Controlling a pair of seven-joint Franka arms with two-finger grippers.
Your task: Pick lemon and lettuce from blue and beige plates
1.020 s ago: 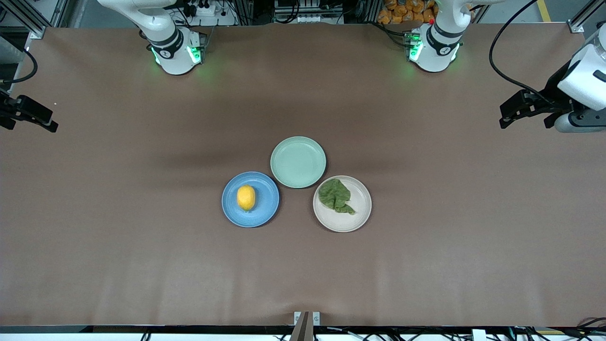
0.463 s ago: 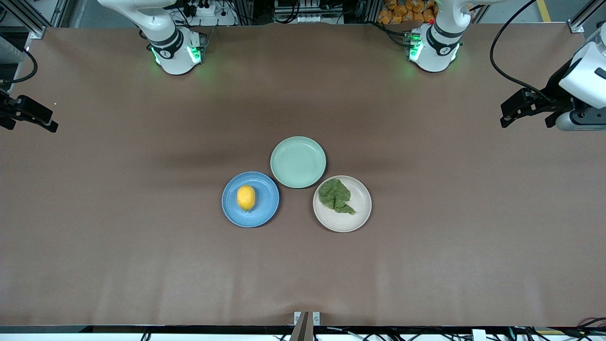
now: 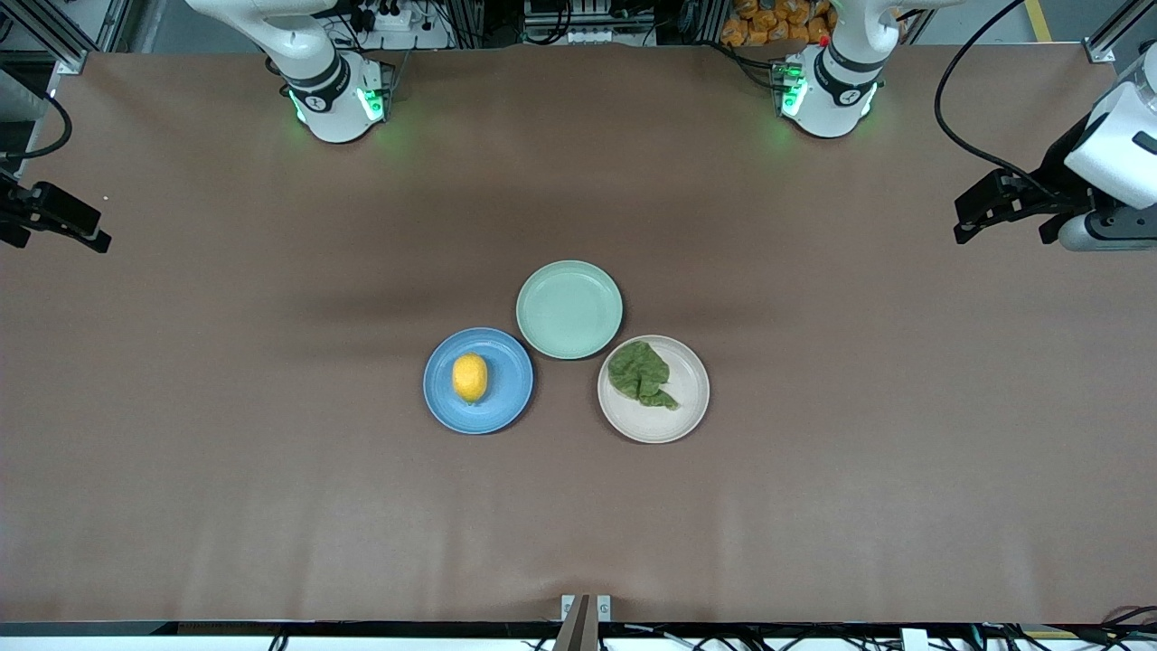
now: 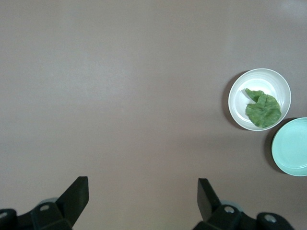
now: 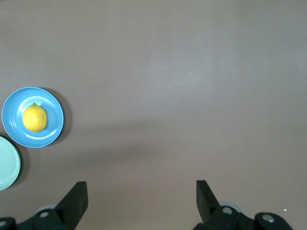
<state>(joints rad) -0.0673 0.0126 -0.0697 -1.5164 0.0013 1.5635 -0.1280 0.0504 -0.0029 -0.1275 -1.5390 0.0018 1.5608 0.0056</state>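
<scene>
A yellow lemon [image 3: 470, 377] lies on the blue plate [image 3: 506, 398] in the middle of the table. A wrinkled green lettuce [image 3: 640, 373] leaf rests on the beige plate [image 3: 682, 407], toward the left arm's end. My left gripper [image 3: 1001, 228] hangs open and empty over bare table at its end. My right gripper [image 3: 56, 231] hangs open and empty at the other end. The left wrist view shows the open left gripper [image 4: 142, 184], the lettuce [image 4: 263, 109] and the beige plate [image 4: 261, 79]. The right wrist view shows the open right gripper [image 5: 141, 187], the lemon [image 5: 35, 118] and the blue plate [image 5: 53, 120].
A pale mint-green plate [image 3: 569, 309] with nothing on it sits between the two plates, farther from the front camera and touching or nearly touching both. The same mint-green plate [image 4: 293, 146] shows in the left wrist view, and the mint-green plate [image 5: 5, 163] in the right. Brown table spreads around the plates.
</scene>
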